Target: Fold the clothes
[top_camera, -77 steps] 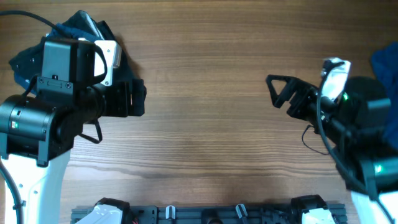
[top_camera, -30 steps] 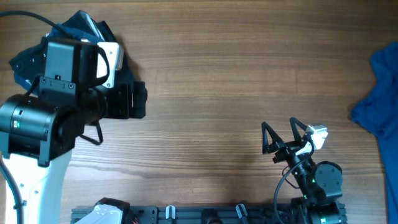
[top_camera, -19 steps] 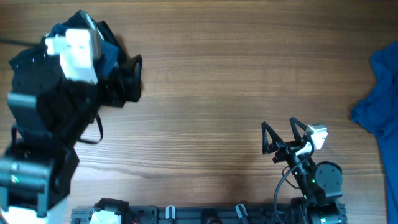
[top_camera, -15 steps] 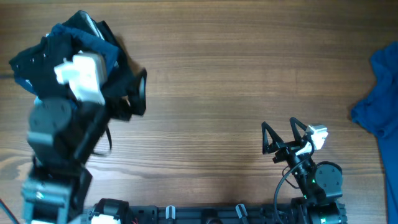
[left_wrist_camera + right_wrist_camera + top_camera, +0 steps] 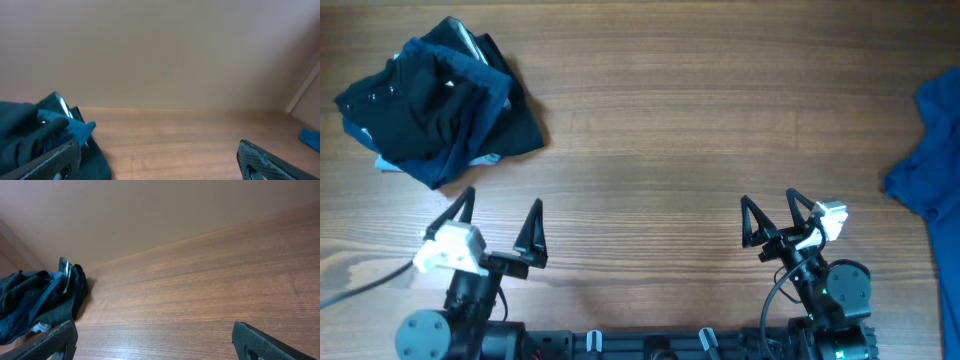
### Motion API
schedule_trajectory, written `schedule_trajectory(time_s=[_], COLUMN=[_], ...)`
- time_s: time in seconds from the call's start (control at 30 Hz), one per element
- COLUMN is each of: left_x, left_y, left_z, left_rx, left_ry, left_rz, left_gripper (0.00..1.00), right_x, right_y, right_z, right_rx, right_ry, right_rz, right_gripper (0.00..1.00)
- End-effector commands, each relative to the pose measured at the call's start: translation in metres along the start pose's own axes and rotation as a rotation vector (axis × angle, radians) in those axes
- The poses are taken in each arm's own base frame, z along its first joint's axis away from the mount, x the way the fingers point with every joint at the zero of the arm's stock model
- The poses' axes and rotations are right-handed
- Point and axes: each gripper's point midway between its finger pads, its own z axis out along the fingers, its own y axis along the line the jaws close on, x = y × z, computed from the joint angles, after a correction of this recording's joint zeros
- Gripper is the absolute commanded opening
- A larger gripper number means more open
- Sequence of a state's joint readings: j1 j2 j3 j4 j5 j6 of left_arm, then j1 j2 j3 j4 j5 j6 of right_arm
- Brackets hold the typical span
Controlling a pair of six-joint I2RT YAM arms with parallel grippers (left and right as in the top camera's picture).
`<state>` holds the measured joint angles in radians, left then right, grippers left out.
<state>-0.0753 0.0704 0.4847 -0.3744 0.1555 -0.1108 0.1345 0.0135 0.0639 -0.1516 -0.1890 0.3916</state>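
Dark pile (image 5: 435, 95) sits bunched at the table's (image 5: 660, 140) far-left corner. Blue piece (image 5: 932, 140) at rt edge, cut off by frame. Nothing folded yet. L gripper (image 5: 502, 198) & R gripper (image 5: 767, 198) raised at near edge, jaws wide, empty, prob. a rest pose. Can't tell how many garments are in the pile.

Bare table (image 5: 700, 130) stretches wide between the dark pile (image 5: 435, 95) in the far left corner and the blue garment (image 5: 930, 150) at the right edge, well ahead of the left gripper (image 5: 502, 200) and right gripper (image 5: 767, 198), both spread at the near edge.
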Motion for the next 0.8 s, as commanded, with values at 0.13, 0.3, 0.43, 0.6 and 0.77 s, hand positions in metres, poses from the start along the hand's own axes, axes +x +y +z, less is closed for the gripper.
schedule_trajectory(time_s=[0.13, 0.3, 0.43, 0.6, 0.77], left_x=[0.07, 0.106, 0.126, 0.134, 0.135], left_y=[0.015, 0.021, 0.025, 0.019, 0.013], left_z=[0.022, 0.031, 0.036, 0.038, 0.038], left_rx=[0.002, -0.004, -0.002, 0.027, 0.052], left_ry=[0.047, 0.098, 0.099, 0.105, 0.11], left_rz=[-0.01, -0.017, -0.018, -0.017, -0.017], left_gripper=[1.0, 1.0, 1.0, 1.0, 1.0], right_x=[-0.006, -0.006, -0.006, -0.006, -0.006], right_y=[0.001, 0.001, 0.001, 0.001, 0.001], right_z=[-0.001, -0.001, -0.001, -0.001, -0.001], right_rx=[0.003, 0.003, 0.003, 0.003, 0.003], right_ry=[-0.022, -0.022, -0.022, -0.022, -0.022], right_rz=[0.0, 0.0, 0.0, 0.0, 0.0], right_gripper=[1.0, 1.0, 1.0, 1.0, 1.0])
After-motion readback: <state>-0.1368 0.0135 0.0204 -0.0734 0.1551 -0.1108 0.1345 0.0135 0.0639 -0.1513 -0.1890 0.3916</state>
